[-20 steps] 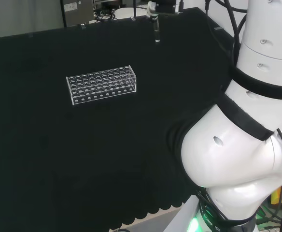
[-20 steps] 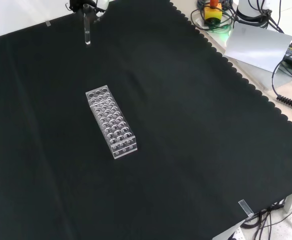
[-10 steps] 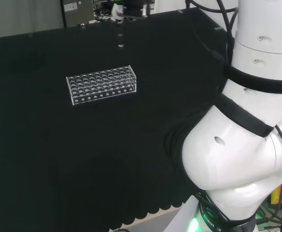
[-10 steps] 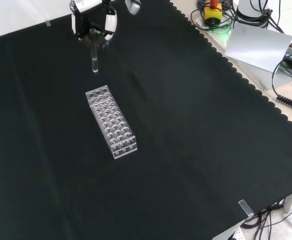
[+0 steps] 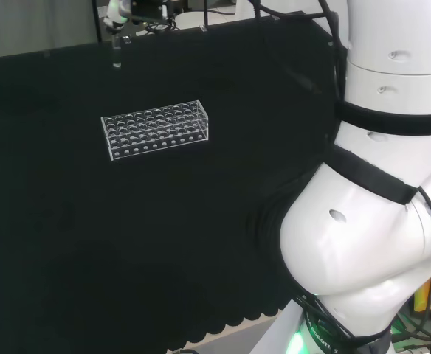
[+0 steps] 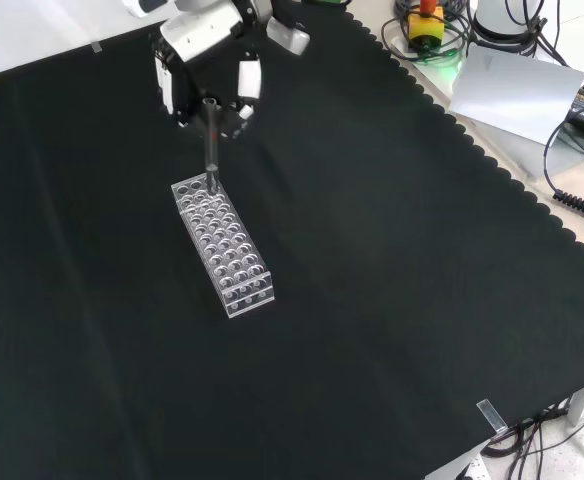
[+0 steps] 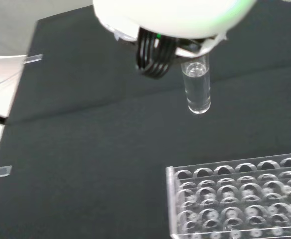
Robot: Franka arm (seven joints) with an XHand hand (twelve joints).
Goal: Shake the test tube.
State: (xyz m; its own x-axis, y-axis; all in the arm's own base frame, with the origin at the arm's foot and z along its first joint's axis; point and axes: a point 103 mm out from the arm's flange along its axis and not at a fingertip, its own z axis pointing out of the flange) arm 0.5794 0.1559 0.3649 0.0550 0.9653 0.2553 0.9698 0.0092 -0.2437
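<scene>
Tube point(image 6: 212, 140) hangs upright from the hand point(image 6: 204, 62), its fingers point(image 6: 247, 80) curled on its top end, above the rack point(image 6: 222, 243) on the table point(image 6: 392, 300); it looks light, stiff, smooth and likely fragile. Holding near the top seems right; a swing too wild might slip it.

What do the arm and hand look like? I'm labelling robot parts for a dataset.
The arm has bulky, rounded, glossy white links with black bands at the joints, small dark holes in the shell and black cables running alongside. The hand has a black frame with white shell pieces on fingers and palm.

Clear rack point(image 6: 222, 244) on black cloth point(image 6: 372, 280)
</scene>
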